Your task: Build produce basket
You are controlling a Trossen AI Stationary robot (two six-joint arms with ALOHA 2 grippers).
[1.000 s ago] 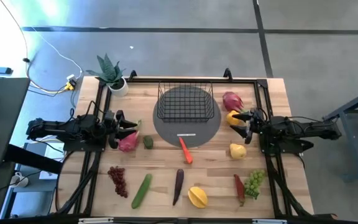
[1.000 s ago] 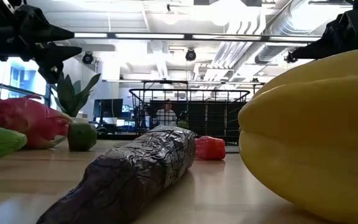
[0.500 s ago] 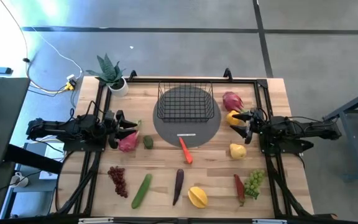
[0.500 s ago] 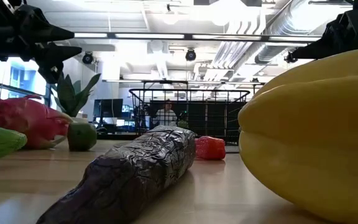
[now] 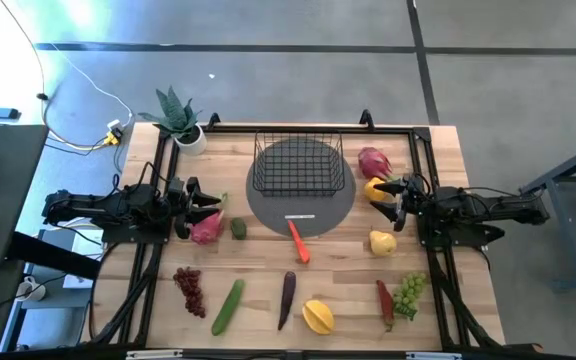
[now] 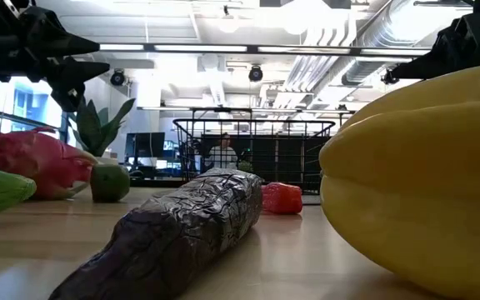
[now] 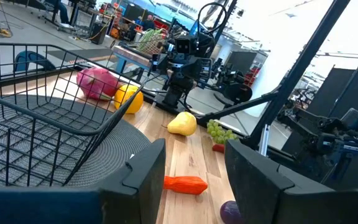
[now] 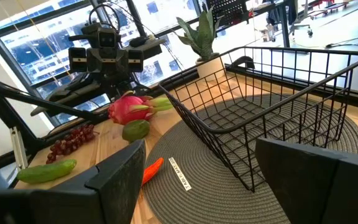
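Observation:
The black wire basket (image 5: 299, 163) sits on the far part of the grey round mat (image 5: 320, 210). An orange carrot (image 5: 298, 241) lies at the mat's near edge. My left gripper (image 5: 211, 208) hovers open above a pink dragon fruit (image 5: 206, 228) and a small green fruit (image 5: 238, 228) at the table's left. My right gripper (image 5: 389, 196) hovers open at the right, by a yellow fruit (image 5: 375, 189), a second dragon fruit (image 5: 373, 161) and a yellow pear-shaped piece (image 5: 382, 241). Along the near edge lie red grapes (image 5: 190, 289), a cucumber (image 5: 228, 306), a purple pod (image 5: 287, 298), a yellow star-shaped fruit (image 5: 317, 316), a red pod (image 5: 384, 303) and green grapes (image 5: 409, 293).
A spiky potted plant in a white pot (image 5: 180, 120) stands at the far left corner. A dark frame rail (image 5: 298, 128) runs around the table's edges. Bare wood shows between the mat and the near row of produce.

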